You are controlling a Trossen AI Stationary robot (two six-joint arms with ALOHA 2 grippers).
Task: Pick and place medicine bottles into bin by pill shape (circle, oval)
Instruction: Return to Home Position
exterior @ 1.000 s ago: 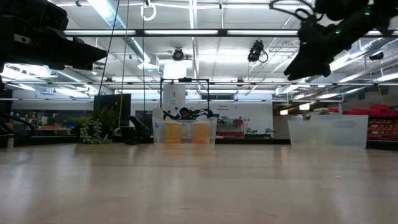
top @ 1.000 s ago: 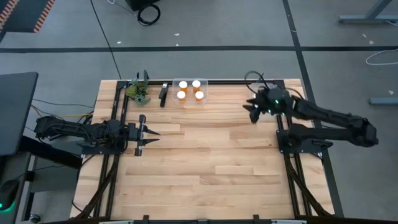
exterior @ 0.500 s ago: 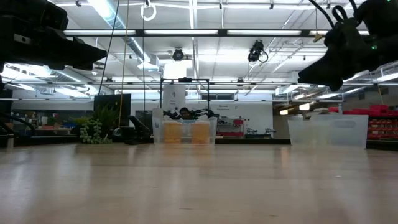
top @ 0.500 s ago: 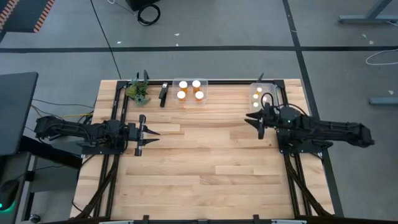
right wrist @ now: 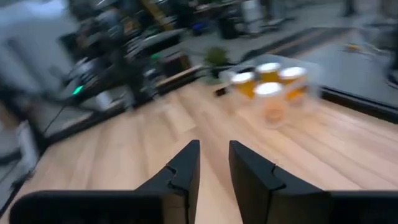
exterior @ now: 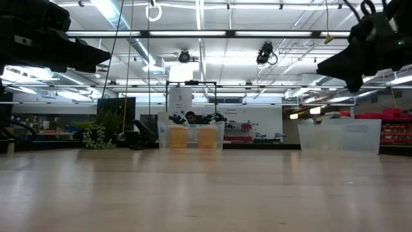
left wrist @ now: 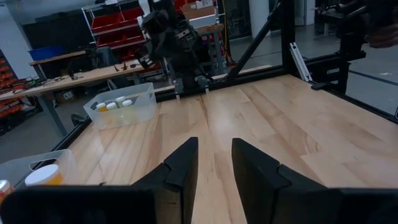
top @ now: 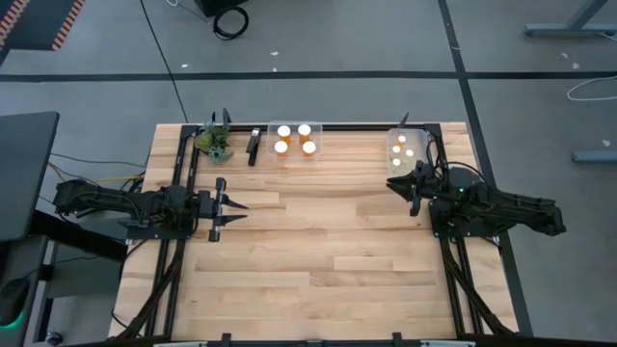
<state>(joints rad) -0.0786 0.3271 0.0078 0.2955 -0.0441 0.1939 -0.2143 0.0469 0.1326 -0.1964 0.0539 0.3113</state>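
No text, label, brand or number can be read in any view. In the low view, a pale sign (exterior: 235,111) on the far wall of the room behind the desk bears small dark marks, too small to make out. The medicine bottles (top: 294,139) in the bin (top: 294,126) at the desk's far edge show plain white caps from above. Their sides are too blurred to tell any lettering.
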